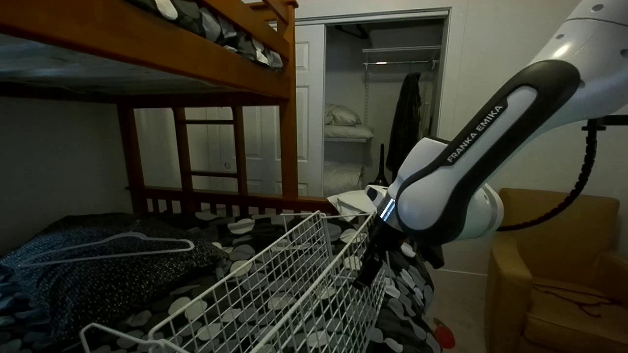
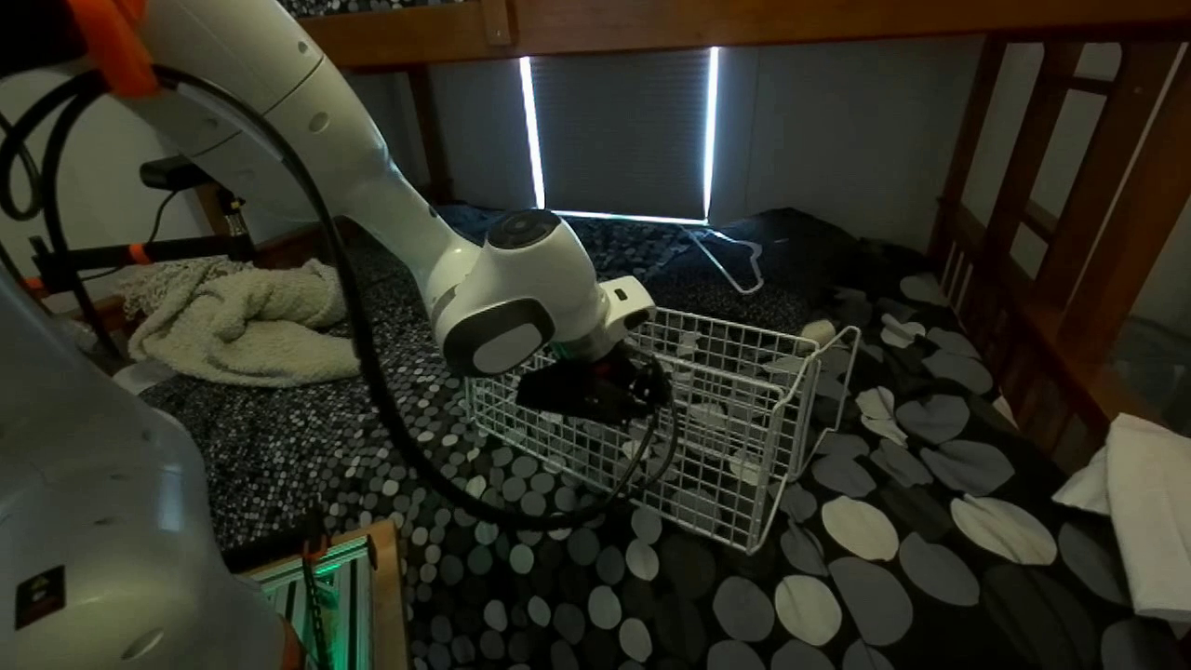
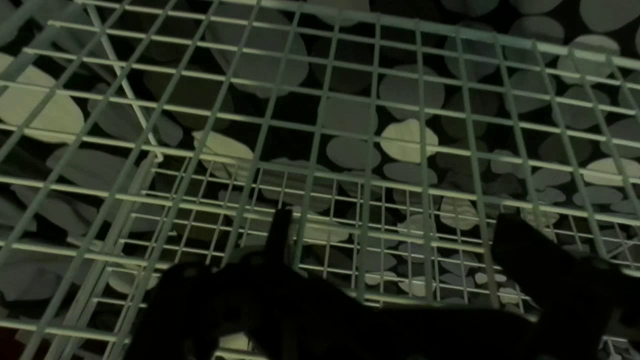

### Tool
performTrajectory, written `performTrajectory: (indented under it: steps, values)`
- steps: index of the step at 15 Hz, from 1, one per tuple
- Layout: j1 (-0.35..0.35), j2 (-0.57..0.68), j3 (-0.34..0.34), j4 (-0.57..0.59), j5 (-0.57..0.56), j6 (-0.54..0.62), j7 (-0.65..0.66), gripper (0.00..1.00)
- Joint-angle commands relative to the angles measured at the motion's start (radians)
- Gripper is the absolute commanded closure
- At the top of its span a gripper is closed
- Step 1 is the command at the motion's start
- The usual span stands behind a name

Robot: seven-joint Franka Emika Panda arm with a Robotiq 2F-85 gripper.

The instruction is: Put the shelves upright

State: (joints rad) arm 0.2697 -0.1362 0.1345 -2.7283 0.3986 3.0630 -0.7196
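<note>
The shelves, a white wire-grid rack, lie on their side on the bed in both exterior views [image 1: 314, 292] [image 2: 744, 465]. Their two mesh tiers stand on edge, roughly parallel, and thin wire legs stick out at one end. In the wrist view the mesh [image 3: 320, 120] fills most of the picture, with the second tier behind it. My gripper [image 1: 365, 274] points down beside the outer tier; it also shows in an exterior view [image 2: 600, 386]. In the wrist view the dark gripper's fingers [image 3: 392, 220] are wide apart with no wire clamped between them. I cannot tell whether they touch the mesh.
The bed [image 2: 689, 596] has a spotted cover. A white hanger [image 1: 113, 250] lies on a dark pillow [image 1: 113, 289]. The brown bunk frame [image 1: 288, 147] rises around the bed. A cream blanket [image 2: 251, 321], white cloth [image 2: 1144, 521] and tan armchair [image 1: 554, 230] are nearby. A cable [image 2: 372, 400] loops from the arm.
</note>
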Motion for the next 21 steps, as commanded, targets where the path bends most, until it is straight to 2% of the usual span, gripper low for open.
performTrajectory:
  steps: [1, 5, 7, 10, 16, 19, 21]
  values:
    - [0.152, 0.032, -0.069, 0.117, 0.175, 0.035, -0.195, 0.0]
    - [0.219, 0.076, -0.123, 0.242, 0.307, -0.012, -0.352, 0.0]
    - [0.189, 0.127, -0.129, 0.297, 0.278, -0.033, -0.378, 0.0]
    - [0.181, 0.193, -0.135, 0.386, 0.287, -0.072, -0.415, 0.0]
    - [0.184, 0.289, -0.099, 0.565, 0.339, -0.114, -0.512, 0.0]
    - [0.173, 0.348, -0.056, 0.684, 0.435, -0.155, -0.656, 0.0]
    - [0.164, 0.406, -0.051, 0.755, 0.439, -0.147, -0.694, 0.0]
